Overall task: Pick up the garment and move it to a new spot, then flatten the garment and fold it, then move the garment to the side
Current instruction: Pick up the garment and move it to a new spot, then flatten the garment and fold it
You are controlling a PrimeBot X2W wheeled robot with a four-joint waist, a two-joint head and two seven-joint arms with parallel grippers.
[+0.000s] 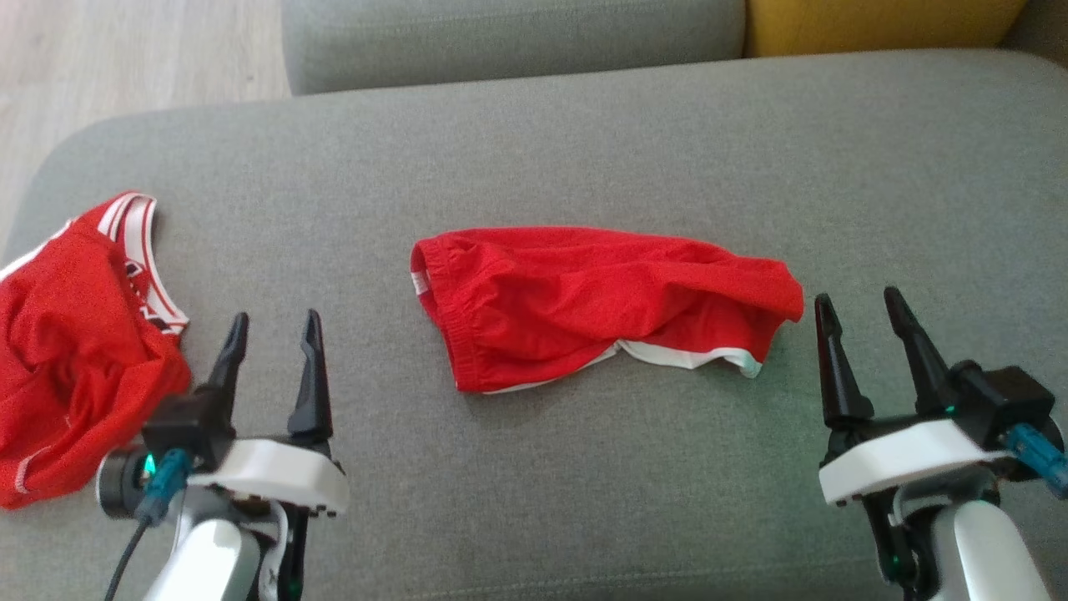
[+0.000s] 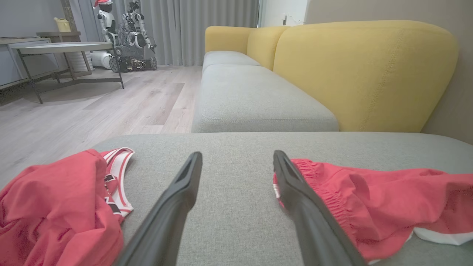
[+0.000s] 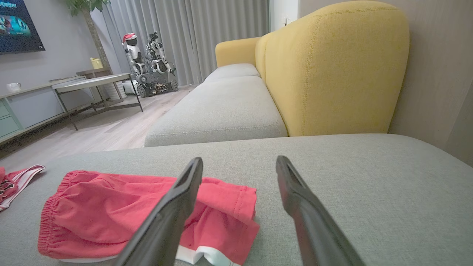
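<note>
Red shorts (image 1: pixel 584 305) with a white hem lie crumpled in the middle of the grey cushion (image 1: pixel 534 150), waistband to the left. They also appear at the right of the left wrist view as red shorts (image 2: pixel 373 207) and at the lower left of the right wrist view as red shorts (image 3: pixel 122 218). My left gripper (image 1: pixel 274 325) stands open, to the left of the waistband and apart from it. My right gripper (image 1: pixel 859 305) is open too, just right of the shorts' leg end, touching nothing.
A red jersey (image 1: pixel 75 351) with white striped trim lies bunched at the cushion's left edge, close to my left gripper. A yellow sofa back (image 2: pixel 362 70) rises behind the cushion. Wood floor (image 2: pixel 74 111), a low table (image 2: pixel 63 48) and another robot (image 2: pixel 125 33) lie beyond.
</note>
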